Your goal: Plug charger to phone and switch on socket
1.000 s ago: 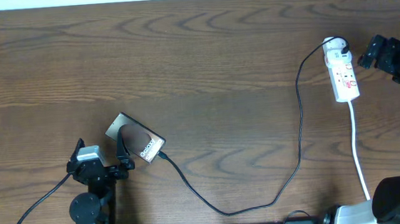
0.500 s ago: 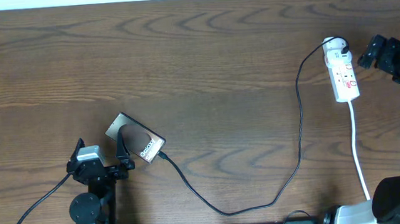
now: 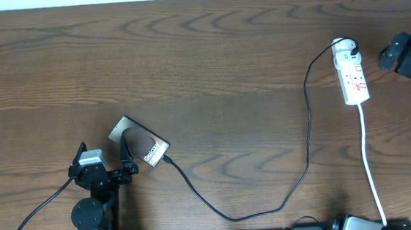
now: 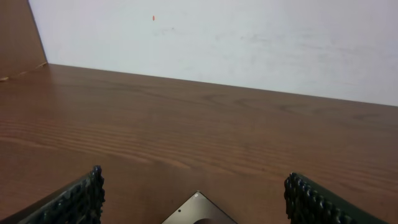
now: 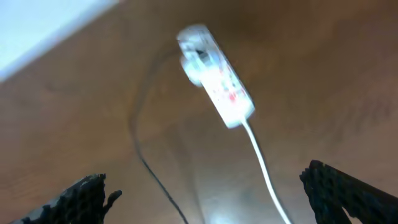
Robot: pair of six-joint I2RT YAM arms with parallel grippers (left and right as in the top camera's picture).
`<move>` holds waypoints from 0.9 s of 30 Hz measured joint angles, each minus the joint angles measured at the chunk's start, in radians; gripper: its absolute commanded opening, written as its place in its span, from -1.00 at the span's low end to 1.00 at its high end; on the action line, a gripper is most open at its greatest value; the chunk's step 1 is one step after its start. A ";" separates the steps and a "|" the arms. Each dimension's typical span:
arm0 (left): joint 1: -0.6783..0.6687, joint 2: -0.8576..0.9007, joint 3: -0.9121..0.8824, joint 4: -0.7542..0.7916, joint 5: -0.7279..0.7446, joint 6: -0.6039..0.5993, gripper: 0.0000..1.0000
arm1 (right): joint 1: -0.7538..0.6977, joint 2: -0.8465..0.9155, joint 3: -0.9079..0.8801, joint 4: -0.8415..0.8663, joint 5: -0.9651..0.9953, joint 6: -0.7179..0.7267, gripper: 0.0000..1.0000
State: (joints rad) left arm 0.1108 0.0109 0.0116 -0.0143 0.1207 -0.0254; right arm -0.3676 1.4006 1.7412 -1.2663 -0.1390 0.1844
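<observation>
Brown wood grain covers the worktop (image 3: 200,49), which fills nearly the whole overhead frame. At lower left sits the left end effector (image 3: 105,151), its jaws spread wide and gripping nothing; one finger overlaps the near edge of the phone (image 3: 143,143) from above (we cannot tell whether it touches). In the left wrist view a corner of the phone pokes up at bottom centre, between the two padded fingers. At the far right edge, in the upper part of the frame, is the right end effector (image 5: 208,196), also fully spread and empty, close to the socket (image 3: 352,74) but apart from it. The socket lies at upper right, its white cord (image 3: 369,161) trailing down to the bottom edge. The charger (image 3: 308,136) runs from the socket's top end, loops down through the lower middle, and its tip meets the phone's lower right end.
</observation>
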 measured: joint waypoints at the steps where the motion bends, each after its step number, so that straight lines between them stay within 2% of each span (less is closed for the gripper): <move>1: 0.000 0.000 0.000 0.000 0.000 0.000 0.79 | 0.014 -0.034 -0.011 0.036 0.000 0.003 0.98; 7: 0.000 0.000 0.000 0.000 0.000 0.000 0.79 | 0.139 -0.256 -0.174 0.317 -0.005 0.011 0.99; 18: 0.000 0.000 0.001 -0.001 0.000 0.000 0.79 | 0.305 -0.644 -0.788 0.901 -0.010 0.022 0.98; 27: 0.000 0.000 0.001 -0.001 0.000 0.001 0.79 | 0.343 -0.876 -1.215 1.215 -0.010 0.021 0.99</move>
State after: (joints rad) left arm 0.1112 0.0113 0.0128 -0.0151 0.1211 -0.0246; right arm -0.0242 0.5247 0.5266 -0.0513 -0.1493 0.2058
